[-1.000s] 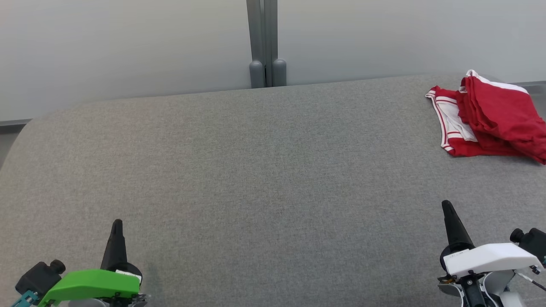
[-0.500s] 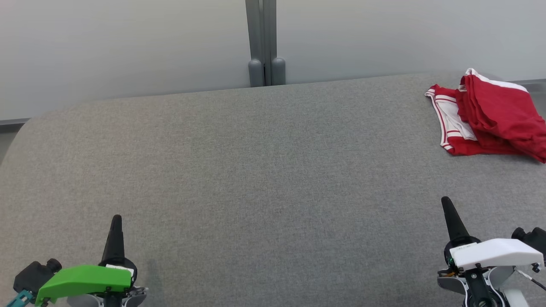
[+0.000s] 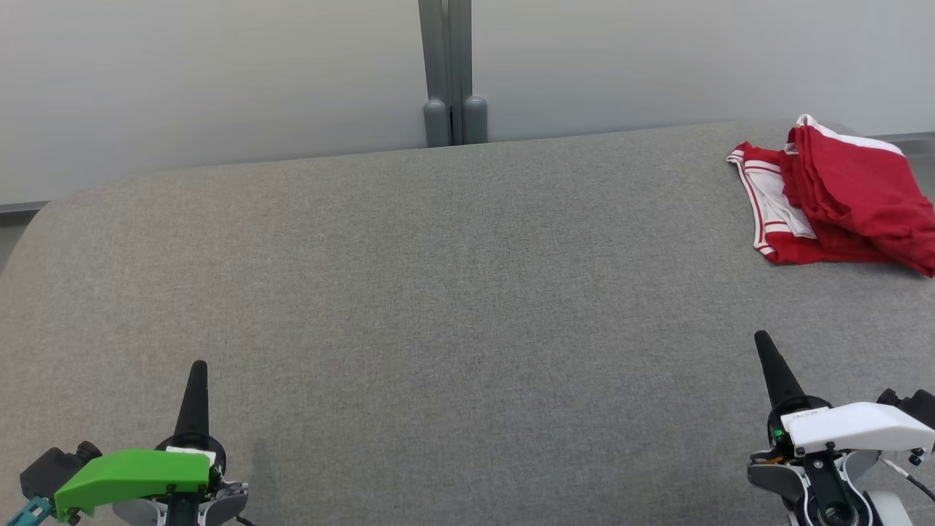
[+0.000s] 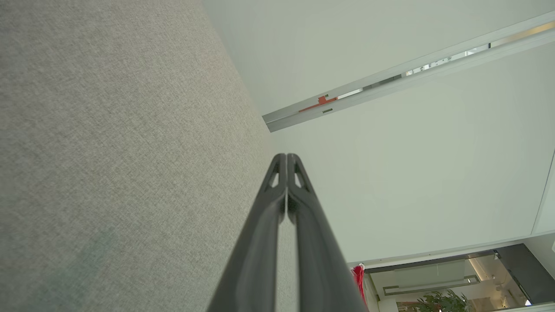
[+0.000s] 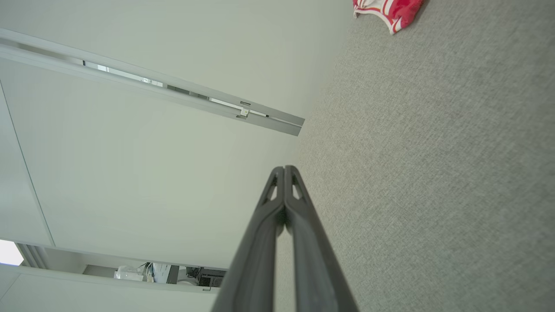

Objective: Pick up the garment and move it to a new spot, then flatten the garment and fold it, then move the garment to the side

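The garment (image 3: pixel 840 197) is a red piece with white trim, lying folded in a pile at the far right of the grey table (image 3: pixel 453 292). A corner of the garment (image 5: pixel 388 11) appears at the top of the right wrist view, and a sliver of the garment (image 4: pixel 358 277) in the left wrist view. My left gripper (image 3: pixel 198 367) is at the lower left, shut and empty, fingers (image 4: pixel 286 173) pressed together. My right gripper (image 3: pixel 762 337) is at the lower right, also shut and empty, well short of the garment.
A pale partition wall (image 3: pixel 219 80) with a grey vertical post (image 3: pixel 447 73) runs behind the table's far edge. The grey cloth surface stretches wide between the two grippers.
Both grippers have slid a little toward the top of the head view. The garment lies where it was.
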